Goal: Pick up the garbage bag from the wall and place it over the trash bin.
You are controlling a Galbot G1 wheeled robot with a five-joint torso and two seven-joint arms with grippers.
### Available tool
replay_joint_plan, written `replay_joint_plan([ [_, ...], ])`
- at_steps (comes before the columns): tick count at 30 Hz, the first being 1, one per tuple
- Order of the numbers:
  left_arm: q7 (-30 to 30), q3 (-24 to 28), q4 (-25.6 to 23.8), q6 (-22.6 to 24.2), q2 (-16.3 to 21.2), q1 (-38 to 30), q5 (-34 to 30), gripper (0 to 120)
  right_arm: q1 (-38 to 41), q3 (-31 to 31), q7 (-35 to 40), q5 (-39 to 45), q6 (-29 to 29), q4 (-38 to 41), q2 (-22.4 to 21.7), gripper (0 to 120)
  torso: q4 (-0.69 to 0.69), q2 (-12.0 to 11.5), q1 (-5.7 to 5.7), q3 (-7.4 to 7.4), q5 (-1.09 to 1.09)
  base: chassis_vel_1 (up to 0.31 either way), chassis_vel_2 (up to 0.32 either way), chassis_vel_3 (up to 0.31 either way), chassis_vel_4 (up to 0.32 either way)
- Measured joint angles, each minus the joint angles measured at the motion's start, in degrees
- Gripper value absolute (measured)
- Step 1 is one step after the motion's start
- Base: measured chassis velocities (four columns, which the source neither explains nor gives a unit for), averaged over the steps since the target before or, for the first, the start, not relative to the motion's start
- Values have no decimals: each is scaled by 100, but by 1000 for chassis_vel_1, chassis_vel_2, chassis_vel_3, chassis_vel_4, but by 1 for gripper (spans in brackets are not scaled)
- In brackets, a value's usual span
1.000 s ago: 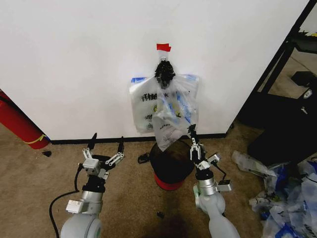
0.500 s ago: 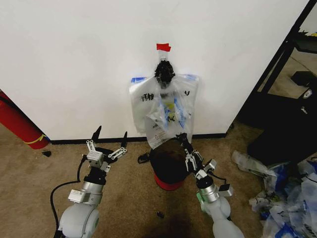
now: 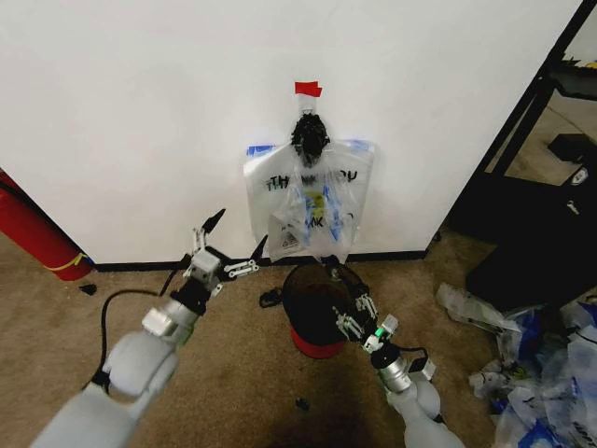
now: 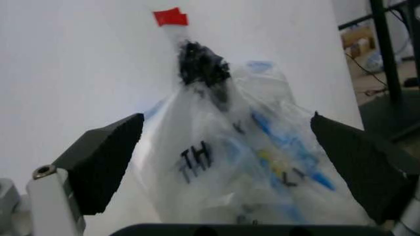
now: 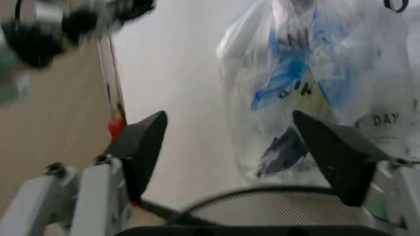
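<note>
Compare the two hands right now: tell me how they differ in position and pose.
The left hand is raised off the carpet, reaching toward the garbage bag hanging on the wall; the right hand sits lower, over the trash bin. The left hand is beside the bag's lower left corner, while the right hand is below the bag. Both hands are open, both empty, and neither touches the bag.

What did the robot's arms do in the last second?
The left tool rose toward the bag, open. The right tool dropped from the bag's edge to the bin's rim, open and empty. The bag fell back crumpled, still hanging from the wall. The bin stayed put.
</note>
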Motion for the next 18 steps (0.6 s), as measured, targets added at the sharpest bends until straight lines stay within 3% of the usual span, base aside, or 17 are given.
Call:
replay_joint_plan([
  [6,-233,949,199,511,-65,-831,65,100,-354,68,1408,-1598,466,508,67,98,-2,0,0,0,-1,0,0,0,0],
  [11,-467,1320,344,794,-195,-1049,264,100,-599,-34,1779,-1698,489,1005,114,100,0,0,0,0,-1,0,0,0,0],
  [18,-705,1756,705,1129,-653,-1376,665,98,-923,-61,2083,-1703,507,1783,285,100,1,1,0,-1,0,0,0,0,0],
])
